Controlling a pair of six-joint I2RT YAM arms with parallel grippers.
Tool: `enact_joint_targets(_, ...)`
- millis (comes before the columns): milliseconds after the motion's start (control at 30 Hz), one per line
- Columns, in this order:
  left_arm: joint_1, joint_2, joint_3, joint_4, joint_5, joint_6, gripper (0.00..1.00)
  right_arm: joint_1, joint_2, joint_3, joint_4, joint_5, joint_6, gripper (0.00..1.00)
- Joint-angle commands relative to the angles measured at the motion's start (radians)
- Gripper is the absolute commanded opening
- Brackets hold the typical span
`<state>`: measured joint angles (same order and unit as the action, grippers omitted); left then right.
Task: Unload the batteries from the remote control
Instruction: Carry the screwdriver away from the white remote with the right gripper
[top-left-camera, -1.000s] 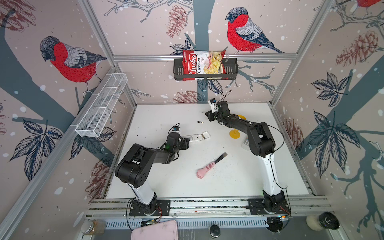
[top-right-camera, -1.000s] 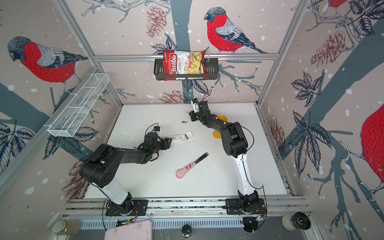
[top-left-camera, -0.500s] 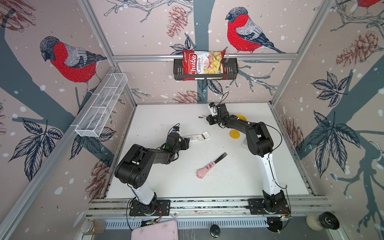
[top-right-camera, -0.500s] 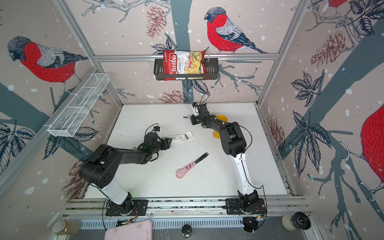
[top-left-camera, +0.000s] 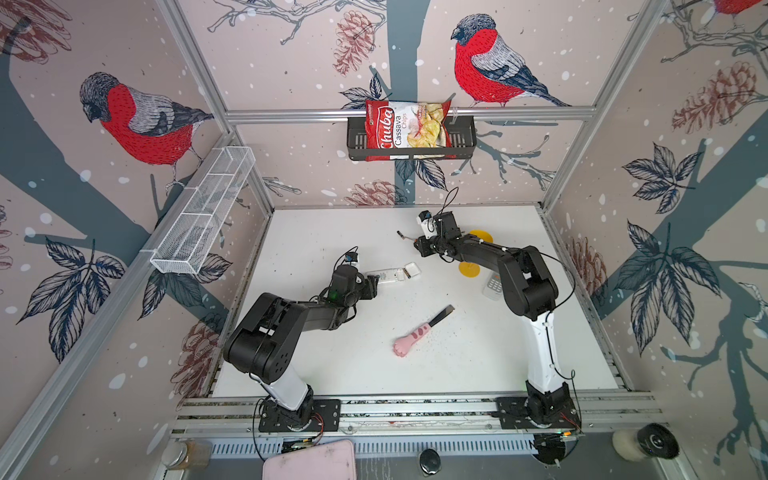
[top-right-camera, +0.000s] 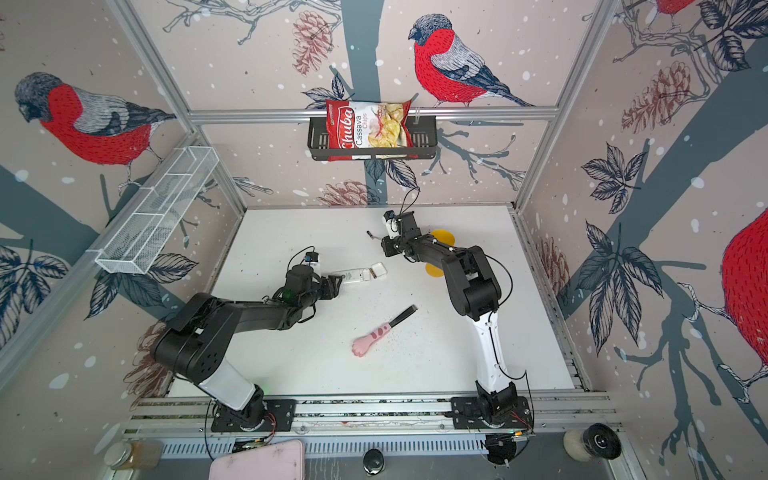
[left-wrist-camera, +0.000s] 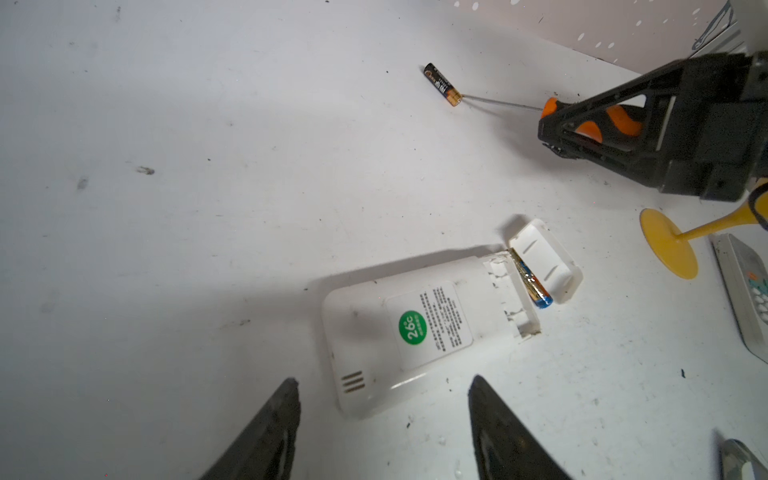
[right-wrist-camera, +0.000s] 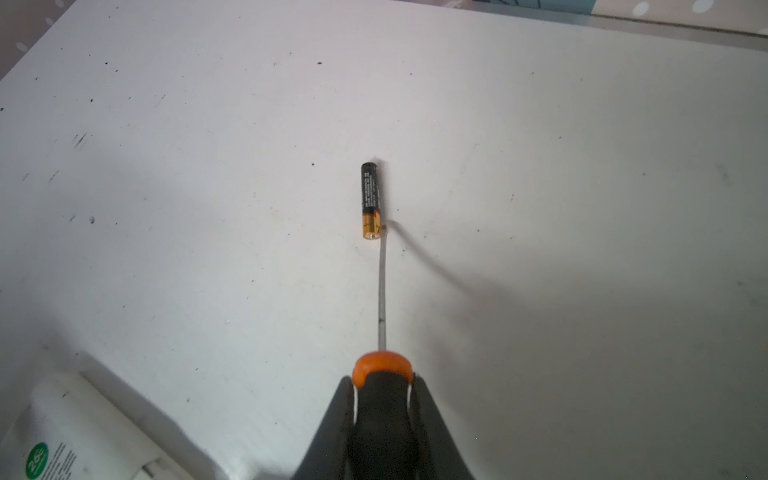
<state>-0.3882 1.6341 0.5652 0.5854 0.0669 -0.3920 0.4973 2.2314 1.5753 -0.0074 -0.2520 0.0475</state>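
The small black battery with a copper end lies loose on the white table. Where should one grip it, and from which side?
Grip the small black battery across its black middle, from straight above: it lies flat with both long sides free. Avoid the copper end, because the tip of the orange-handled screwdriver is right beside it.

Bright, evenly lit from above; soft shadows on the tabletop (top-left-camera: 478, 365). Sharp mid-frame, bowed toward top-view edges.

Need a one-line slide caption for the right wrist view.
Right end effector grips the screwdriver, its tip beside a loose battery on the white table.
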Motion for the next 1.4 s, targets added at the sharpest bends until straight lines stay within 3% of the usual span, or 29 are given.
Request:
enact_joint_targets(0, 0.0, -0.015, -0.002, -0.006, -0.008, 0.01, 0.64, 0.002, -0.023, -0.022, 0.036, -0.01, -0.013, 0.0)
enact_joint_targets(300, 0.0, -0.05, -0.007, -0.025, -0.016, 0.012, 0.65, -0.013, 0.007, 0.037, 0.052, -0.026, 0.035, 0.0)
enact_joint_targets(667, 0.0, -0.089, -0.015, -0.045, -0.042, 0.012, 0.67, -0.009, 0.161, 0.228, -0.039, -0.165, 0.001, 0.0)
enact_joint_targets(967, 0.0, -0.158, -0.03, -0.063, -0.087, 0.015, 0.81, 0.007, 0.158, 0.192, -0.054, -0.247, -0.062, 0.0)
enact_joint_targets(1367, 0.0, -0.197, -0.052, -0.068, -0.092, 0.006, 0.83, 0.015, 0.094, 0.087, -0.046, -0.253, -0.098, 0.0)
